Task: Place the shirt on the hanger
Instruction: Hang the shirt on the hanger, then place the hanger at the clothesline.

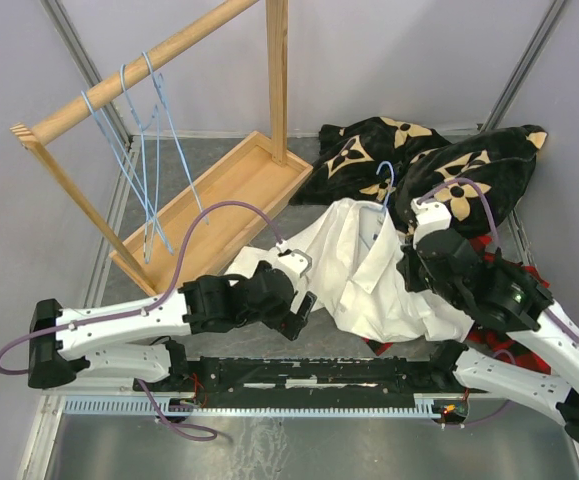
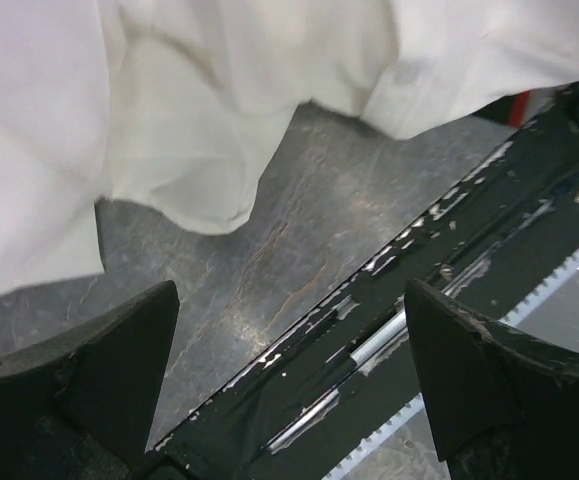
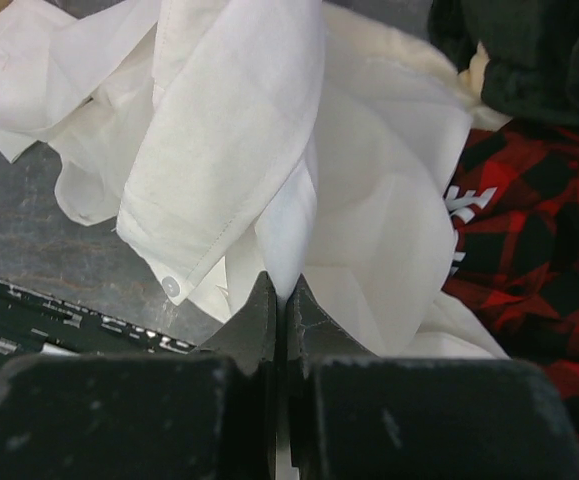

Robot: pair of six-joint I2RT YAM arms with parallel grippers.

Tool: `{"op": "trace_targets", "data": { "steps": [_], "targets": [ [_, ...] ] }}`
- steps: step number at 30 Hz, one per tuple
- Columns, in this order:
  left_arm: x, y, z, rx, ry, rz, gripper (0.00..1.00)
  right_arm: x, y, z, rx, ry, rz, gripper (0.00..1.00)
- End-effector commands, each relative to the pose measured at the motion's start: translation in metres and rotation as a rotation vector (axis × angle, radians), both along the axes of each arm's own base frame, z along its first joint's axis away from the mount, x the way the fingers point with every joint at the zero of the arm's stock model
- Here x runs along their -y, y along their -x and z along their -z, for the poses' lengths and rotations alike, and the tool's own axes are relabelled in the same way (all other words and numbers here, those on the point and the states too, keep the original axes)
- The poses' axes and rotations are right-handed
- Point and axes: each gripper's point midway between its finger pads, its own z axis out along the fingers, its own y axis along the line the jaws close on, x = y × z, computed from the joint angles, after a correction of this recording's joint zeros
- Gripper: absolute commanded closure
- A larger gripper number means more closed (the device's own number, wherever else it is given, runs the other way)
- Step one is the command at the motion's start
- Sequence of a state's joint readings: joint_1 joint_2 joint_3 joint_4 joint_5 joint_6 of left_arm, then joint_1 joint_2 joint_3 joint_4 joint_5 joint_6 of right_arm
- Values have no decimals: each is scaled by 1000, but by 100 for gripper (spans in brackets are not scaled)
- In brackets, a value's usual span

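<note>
Now our right end effector (image 3: 281,298) is clamped on a fold of the shirt (image 1: 354,265), which lies crumpled on the surface (image 2: 299,220), collar away from us. The hanger (image 1: 386,184) hook is at its neck. Our left end effector (image 2: 289,335), open, hovers beside the hem.

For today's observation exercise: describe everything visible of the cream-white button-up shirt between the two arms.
The cream-white cloth shirt lies crumpled in piled folds on the grey tabletop, one stitched edge showing a small white button. The right gripper is shut on a fold of it. The open left gripper sits near its hem, not touching. Toward the right arm it overlaps the red-and-black plaid garment; a light-blue wire hanger hook rises at its far end.
</note>
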State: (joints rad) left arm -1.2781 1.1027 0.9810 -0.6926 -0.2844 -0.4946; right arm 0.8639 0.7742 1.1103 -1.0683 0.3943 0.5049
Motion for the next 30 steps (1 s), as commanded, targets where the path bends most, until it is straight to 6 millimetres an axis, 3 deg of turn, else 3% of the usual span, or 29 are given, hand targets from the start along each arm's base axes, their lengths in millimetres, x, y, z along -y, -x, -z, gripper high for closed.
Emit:
{"op": "trace_targets", "data": {
  "steps": [1,5,9,15,20,30],
  "targets": [
    [-5,-13,27,-43,46,-199,1,-6,-34,-41,140,6,67,100],
    [-3,-16,58,-74,72,-280,1,-20,-48,-55,166,3,62,100],
    [-2,-21,73,-64,110,-321,1,-35,-63,-68,205,4,36,100],
    [-25,-38,76,33,125,-430,1,-72,-88,-107,339,-17,-90,100],
    [-42,-40,79,62,140,-471,1,-97,-108,-142,401,-4,-197,100],
    [-58,-36,75,93,143,-437,1,-119,-167,-201,459,-161,-286,100]
  ]
}}
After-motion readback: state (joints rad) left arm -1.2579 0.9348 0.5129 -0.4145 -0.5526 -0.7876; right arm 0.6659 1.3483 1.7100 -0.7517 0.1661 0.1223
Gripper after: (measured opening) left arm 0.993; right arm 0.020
